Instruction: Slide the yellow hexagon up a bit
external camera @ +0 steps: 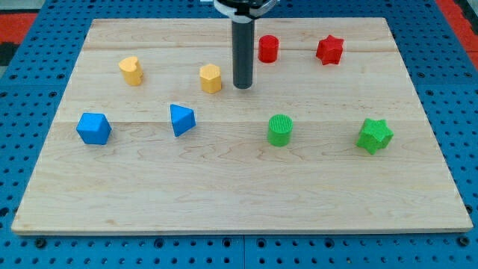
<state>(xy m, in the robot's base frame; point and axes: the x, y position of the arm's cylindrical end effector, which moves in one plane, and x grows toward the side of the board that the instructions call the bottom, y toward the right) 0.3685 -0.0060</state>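
My tip (243,87), the lower end of the straight dark rod that serves as end effector, rests on the pale wooden surface (239,194) in the upper middle of the frame. The rod stands upright, rising to a white and black mount at the top edge. It has no jaws, so it grasps nothing; it only touches the surface.

Just to the left of my tip, apart from it by a narrow gap, sits the small yellow hexagon block (210,78). Further left, in the upper left of the frame, is a second yellow block, a heart shape (131,70). To the upper right of my tip stands a red cylinder block (268,48), and further right a red star block (329,50).

Lower down, from left to right: a blue cube-like block (93,128), a blue triangular block (181,119), a green ribbed cylinder block (280,130) and a green star block (374,135).

That makes eight blocks: two yellow, two red, two blue, two green. No writing can be read anywhere.
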